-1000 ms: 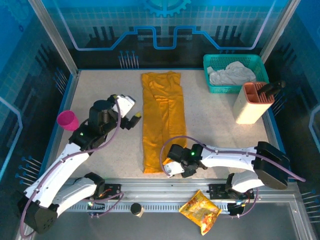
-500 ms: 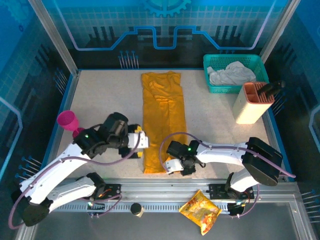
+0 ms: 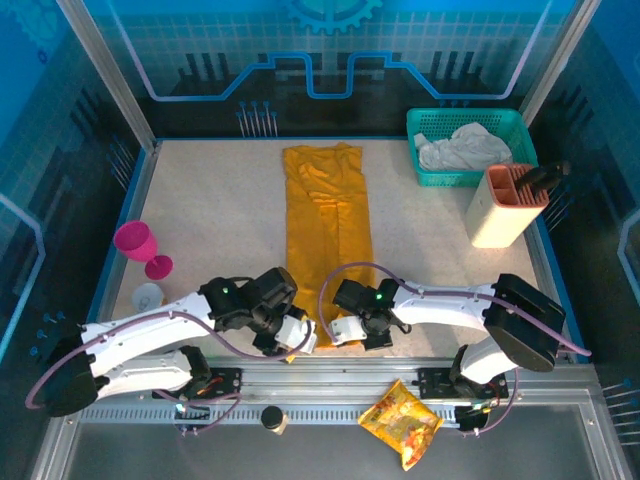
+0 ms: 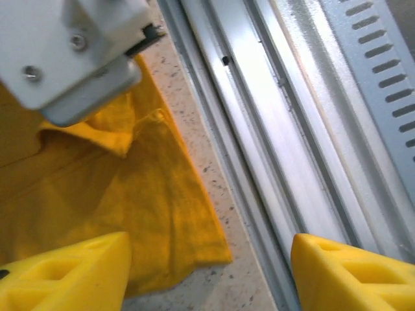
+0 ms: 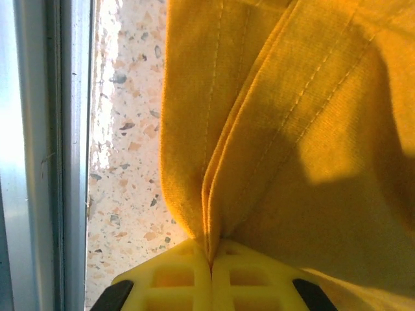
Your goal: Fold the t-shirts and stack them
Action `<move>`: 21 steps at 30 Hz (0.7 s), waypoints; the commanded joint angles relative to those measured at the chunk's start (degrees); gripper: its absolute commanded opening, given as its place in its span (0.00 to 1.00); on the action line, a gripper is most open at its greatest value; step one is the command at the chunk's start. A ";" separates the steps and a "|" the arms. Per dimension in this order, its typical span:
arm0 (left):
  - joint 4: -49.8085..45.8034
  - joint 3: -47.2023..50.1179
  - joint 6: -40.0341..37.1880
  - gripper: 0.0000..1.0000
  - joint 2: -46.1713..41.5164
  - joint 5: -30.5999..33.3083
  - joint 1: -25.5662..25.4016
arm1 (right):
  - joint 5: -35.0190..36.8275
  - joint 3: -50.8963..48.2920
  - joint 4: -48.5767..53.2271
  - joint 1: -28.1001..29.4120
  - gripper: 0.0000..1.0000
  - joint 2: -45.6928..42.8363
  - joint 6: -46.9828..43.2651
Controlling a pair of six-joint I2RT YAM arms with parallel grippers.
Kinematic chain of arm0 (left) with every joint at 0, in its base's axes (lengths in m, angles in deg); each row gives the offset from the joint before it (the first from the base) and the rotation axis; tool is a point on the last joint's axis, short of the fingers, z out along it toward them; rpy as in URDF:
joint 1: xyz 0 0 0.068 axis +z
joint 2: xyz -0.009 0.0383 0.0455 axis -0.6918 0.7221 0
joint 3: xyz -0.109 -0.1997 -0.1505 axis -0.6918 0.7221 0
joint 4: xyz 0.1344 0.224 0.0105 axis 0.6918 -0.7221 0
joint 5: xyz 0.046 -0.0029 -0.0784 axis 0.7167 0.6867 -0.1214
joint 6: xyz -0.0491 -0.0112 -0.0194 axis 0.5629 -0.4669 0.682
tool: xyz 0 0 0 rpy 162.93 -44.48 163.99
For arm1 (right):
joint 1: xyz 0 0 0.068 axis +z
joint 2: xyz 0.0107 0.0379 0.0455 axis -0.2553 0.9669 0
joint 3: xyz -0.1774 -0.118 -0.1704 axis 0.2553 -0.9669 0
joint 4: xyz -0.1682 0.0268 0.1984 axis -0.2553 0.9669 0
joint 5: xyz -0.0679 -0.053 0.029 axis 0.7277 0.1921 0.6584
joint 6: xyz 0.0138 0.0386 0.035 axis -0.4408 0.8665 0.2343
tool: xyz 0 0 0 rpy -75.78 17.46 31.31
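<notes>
Right fingers [image 5: 175,282] are clenched on the near hem of the t-shirt [image 3: 325,230], with several layers pinched at their very edge. Left fingers [image 4: 65,275] are spread apart astride the hem's other corner with nothing grasped, one of them seen above the metal rail [image 4: 305,129]. From lower centre of the overhead view the folded shirt is laid lengthwise on the table [image 3: 220,200] towards upper centre. If only the top layer is caught, or the corner is missed, the fold could be dragged askew when lifted.

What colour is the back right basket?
The basket is teal, clearest in the top external view.
</notes>
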 commanded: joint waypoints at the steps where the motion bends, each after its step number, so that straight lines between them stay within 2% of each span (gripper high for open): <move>1: 0.68 1.74 -2.29 0.60 3.07 -2.27 -1.12 | 4.39 -1.10 -3.37 -1.45 0.00 1.46 0.10; 4: 1.03 3.01 -3.40 0.53 4.20 -1.72 -1.48 | 4.67 -0.98 -3.35 -1.50 0.00 1.47 0.27; 8: 3.68 4.31 -3.14 0.51 5.66 -0.40 -1.47 | 4.66 -0.87 -3.21 -1.49 0.00 1.55 0.43; 21: 8.41 3.53 -2.34 0.52 13.94 8.49 -1.49 | 5.25 -0.66 -2.65 -1.44 0.00 1.74 0.88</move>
